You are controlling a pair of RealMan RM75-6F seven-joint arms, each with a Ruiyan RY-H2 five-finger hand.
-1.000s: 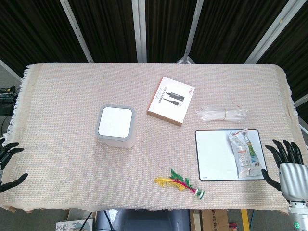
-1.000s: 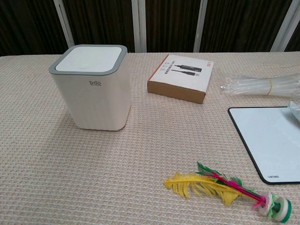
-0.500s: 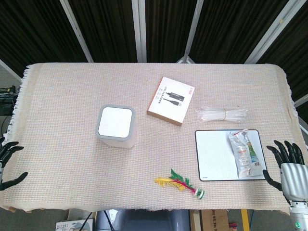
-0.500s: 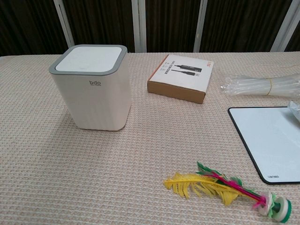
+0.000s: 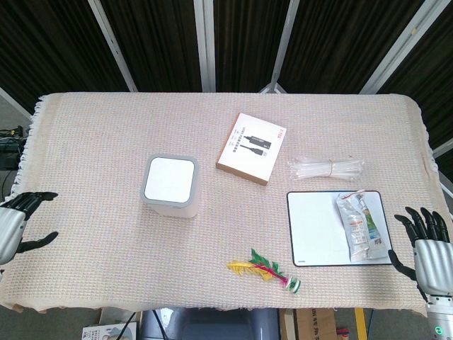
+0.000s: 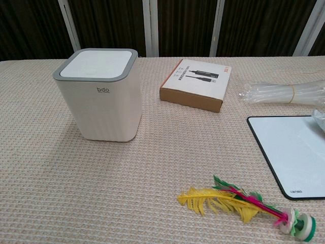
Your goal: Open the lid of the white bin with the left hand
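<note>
**Left hand at table edge, bin lid down**

Left hand (image 5: 13, 227) hovers at the table's (image 5: 92, 142) left edge, fingers spread, holding nothing. White bin (image 5: 170, 186) stands well to its right, lid (image 5: 170, 179) closed. Right hand (image 5: 430, 248) is spread and empty at the far right.

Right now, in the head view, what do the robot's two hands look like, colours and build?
Both hands look alike: a silver-grey metallic palm with slim black fingers. The left hand shows only partly at the frame's edge. The right hand sits on a silver wrist section bearing a small green light near the bottom. No sleeves are visible. The chest view shows neither.
</note>
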